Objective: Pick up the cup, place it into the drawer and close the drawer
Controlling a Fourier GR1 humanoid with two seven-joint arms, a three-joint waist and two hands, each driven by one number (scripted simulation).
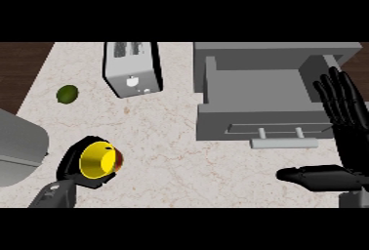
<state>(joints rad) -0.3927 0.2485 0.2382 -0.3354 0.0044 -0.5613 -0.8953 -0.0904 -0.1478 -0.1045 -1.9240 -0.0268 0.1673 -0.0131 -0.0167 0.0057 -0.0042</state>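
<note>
Left hand (pixel 75 168) curled round the yellow cup (pixel 99 160) near the counter's (pixel 180 161) front-left edge. Right hand (pixel 346 122), fingers straight, beside the open grey drawer (pixel 259 93) at the right; toaster (pixel 132 68) at the back edge.

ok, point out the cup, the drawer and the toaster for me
cup (pixel 97 161): head view, on its yellow inside, held in the left hand (pixel 72 163).
drawer (pixel 259 122): head view, on its grey front panel above the handle.
toaster (pixel 133 80): head view, on its silver side.

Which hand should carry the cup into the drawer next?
Left. The left hand is already curled around the yellow cup. The right hand is open, fingers straight, beside the open drawer, better placed to close it afterwards.
</note>
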